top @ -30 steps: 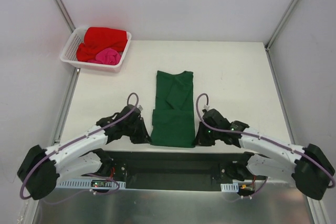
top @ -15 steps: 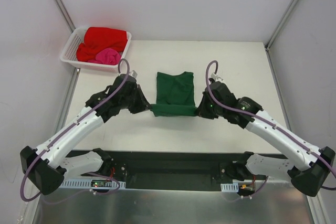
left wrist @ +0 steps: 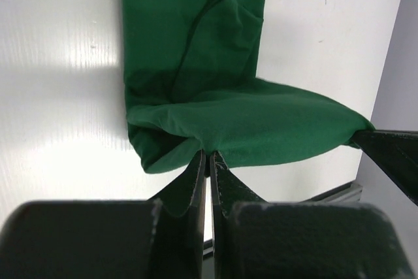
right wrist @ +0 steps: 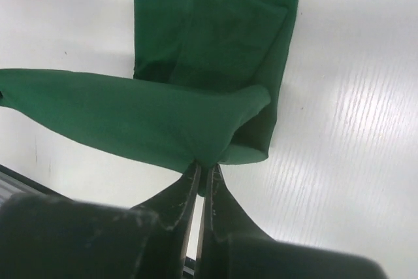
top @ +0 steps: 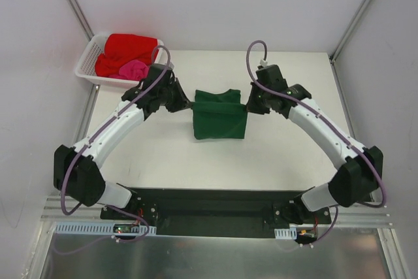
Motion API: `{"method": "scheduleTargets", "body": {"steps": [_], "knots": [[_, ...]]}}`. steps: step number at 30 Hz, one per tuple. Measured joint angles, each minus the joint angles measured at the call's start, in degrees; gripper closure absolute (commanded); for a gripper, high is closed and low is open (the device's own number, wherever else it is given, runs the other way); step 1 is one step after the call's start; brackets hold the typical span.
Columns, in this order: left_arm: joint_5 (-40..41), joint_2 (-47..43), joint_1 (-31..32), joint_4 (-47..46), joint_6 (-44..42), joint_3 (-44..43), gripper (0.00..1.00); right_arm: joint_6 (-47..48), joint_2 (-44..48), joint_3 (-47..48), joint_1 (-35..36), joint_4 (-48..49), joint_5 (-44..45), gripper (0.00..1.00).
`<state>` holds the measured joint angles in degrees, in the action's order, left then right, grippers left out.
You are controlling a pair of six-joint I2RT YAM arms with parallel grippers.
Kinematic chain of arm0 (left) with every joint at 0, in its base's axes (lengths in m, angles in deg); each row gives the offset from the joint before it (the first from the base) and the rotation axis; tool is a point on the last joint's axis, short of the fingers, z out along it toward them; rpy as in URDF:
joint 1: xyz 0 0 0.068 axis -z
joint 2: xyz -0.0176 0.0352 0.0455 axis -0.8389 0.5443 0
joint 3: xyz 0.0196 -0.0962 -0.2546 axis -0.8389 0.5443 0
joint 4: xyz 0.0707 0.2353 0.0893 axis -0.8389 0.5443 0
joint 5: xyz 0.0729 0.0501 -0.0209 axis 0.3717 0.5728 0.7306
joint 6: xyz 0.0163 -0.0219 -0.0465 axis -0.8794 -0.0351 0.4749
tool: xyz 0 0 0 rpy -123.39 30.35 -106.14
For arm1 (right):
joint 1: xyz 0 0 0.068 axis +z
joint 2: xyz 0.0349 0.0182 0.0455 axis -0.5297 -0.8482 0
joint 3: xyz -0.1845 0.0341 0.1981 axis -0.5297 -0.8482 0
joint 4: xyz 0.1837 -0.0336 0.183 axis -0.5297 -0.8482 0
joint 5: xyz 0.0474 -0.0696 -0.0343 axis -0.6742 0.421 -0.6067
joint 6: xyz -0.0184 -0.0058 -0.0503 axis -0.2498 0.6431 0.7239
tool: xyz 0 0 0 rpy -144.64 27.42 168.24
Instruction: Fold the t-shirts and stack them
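The dark green t-shirt (top: pixel 219 119) lies in the middle of the table, folded in a narrow strip with its near end doubled over toward the far end. My left gripper (top: pixel 189 104) is shut on the left corner of that lifted edge (left wrist: pixel 209 136). My right gripper (top: pixel 247 105) is shut on the right corner (right wrist: pixel 208 136). Both hold the edge high above the cloth near the collar end. The red t-shirt (top: pixel 127 49) and the pink t-shirt (top: pixel 134 69) lie crumpled in the white basket (top: pixel 85 68).
The basket stands at the far left corner of the table. Grey walls close in the left, far and right sides. The black arm-base rail (top: pixel 215 204) runs along the near edge.
Both grippers have carried the green shirt's near edge away from me, from the table's near side over the cloth toward its far end. The shirt now shows about half its earlier length.
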<state>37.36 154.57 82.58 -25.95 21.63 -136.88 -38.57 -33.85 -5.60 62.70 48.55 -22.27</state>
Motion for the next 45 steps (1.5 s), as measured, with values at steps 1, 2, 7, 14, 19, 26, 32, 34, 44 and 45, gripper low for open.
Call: {"method": "scheduleTargets", "body": {"steps": [1,2,7,14,19,26,32,34,44,45], "knots": [[-0.2,1.2,-0.5,-0.4,-0.2,-0.6,1.0,0.7,-1.7,1.1,-0.9,0.4,-0.7,0.99],[-0.5,2.7,-1.1,-0.7,-0.5,-1.6,1.0,1.6,-3.6,2.5,-1.6,0.6,-1.5,0.99],[-1.6,10.5,-4.0,-2.2,-1.9,-6.6,1.0,4.7,-12.1,9.0,-4.0,1.6,-4.7,0.99],[-3.5,21.2,-5.3,-2.8,-3.1,-12.9,1.0,6.5,-20.9,14.8,-6.5,1.6,-6.2,0.99],[-4.3,29.6,-6.3,-3.1,-3.8,-18.5,0.84,7.2,-28.8,20.5,-8.3,1.0,-7.6,0.71],[-2.0,39.1,-10.0,1.9,-7.8,-30.8,0.01,9.0,-41.0,33.9,-11.1,-1.3,-12.5,0.08],[-2.4,34.6,-12.0,5.2,-11.3,-34.9,0.01,8.5,-34.6,33.6,-13.0,0.4,-17.3,0.27],[-3.4,28.6,-11.6,4.7,-11.3,-31.4,0.01,5.6,-26.9,25.3,-13.1,5.7,-20.7,0.27],[-4.7,2.0,1.5,-0.8,-5.6,0.3,0.03,-10.4,-22.2,4.0,-4.2,27.0,-26.8,0.17],[-4.2,0.4,1.4,-0.9,-4.5,4.4,0.01,-10.9,-24.1,4.1,-2.9,27.4,-26.6,0.16]]}}
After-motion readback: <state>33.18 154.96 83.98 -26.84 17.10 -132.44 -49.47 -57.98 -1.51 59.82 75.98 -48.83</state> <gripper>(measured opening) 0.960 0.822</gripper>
